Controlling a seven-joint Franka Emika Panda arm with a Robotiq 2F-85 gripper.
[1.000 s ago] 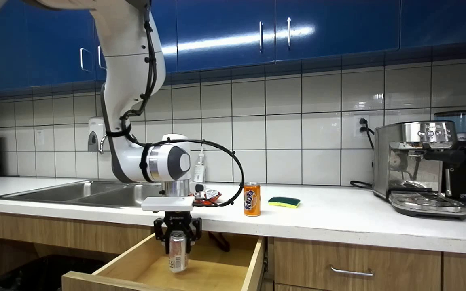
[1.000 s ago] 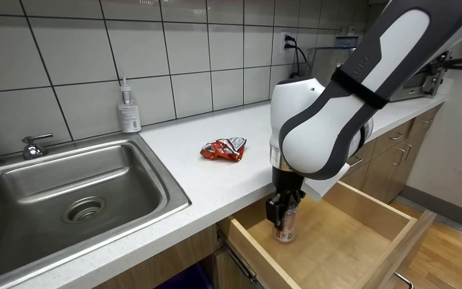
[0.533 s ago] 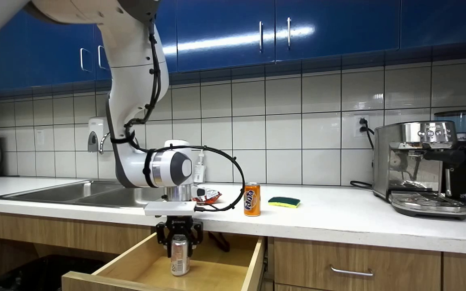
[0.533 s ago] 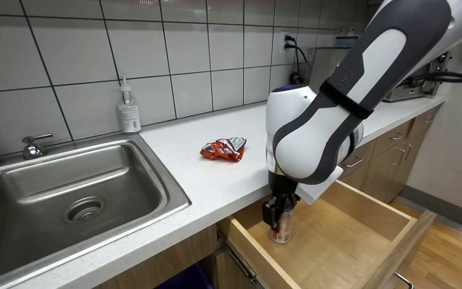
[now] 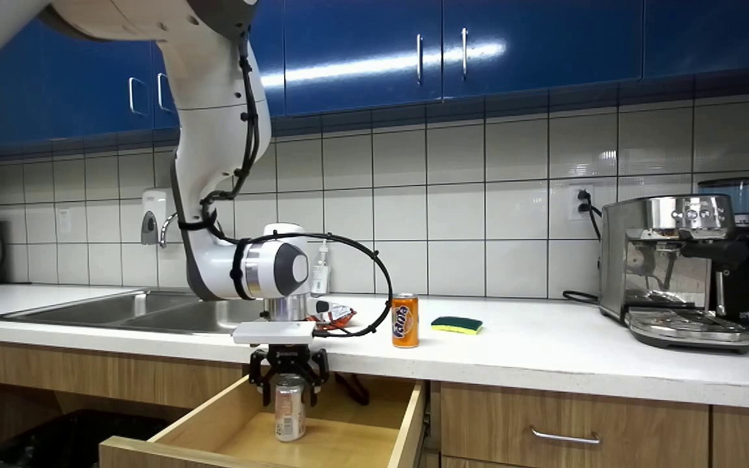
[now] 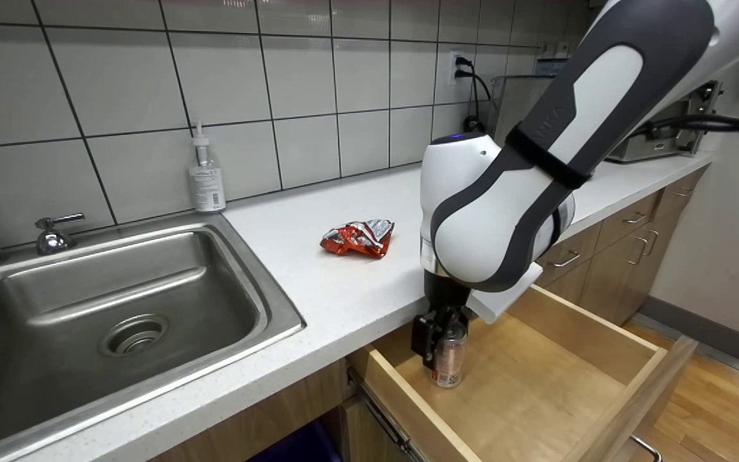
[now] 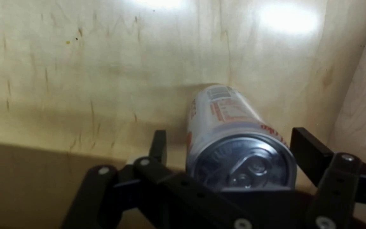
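A silver drink can with red print [image 5: 290, 416] stands upright on the floor of the pulled-out wooden drawer [image 5: 355, 437]. My gripper [image 5: 290, 395] points down over the can's upper part, with one finger on each side. In the wrist view, gaps show between the can's lid [image 7: 243, 162] and both the left finger pad [image 7: 159, 144] and the right finger pad [image 7: 308, 152], the right one narrower. The jaws are spread wide and hold nothing. Seen in an exterior view, the can [image 6: 450, 362] is partly covered by the gripper and sits near the drawer's sink-side wall.
On the counter [image 5: 543, 351] above the drawer stand an orange Fanta can [image 5: 405, 322] and a green-yellow sponge [image 5: 457, 324]. A crumpled red wrapper [image 6: 356, 239] lies beside the sink [image 6: 241, 321]. Farther along is an espresso machine [image 5: 670, 260]. The counter's front edge runs close behind the gripper.
The gripper and can came down slightly and shifted a little toward the sink-side drawer wall. After that the fingers spread apart and let go of the can, which stays standing.
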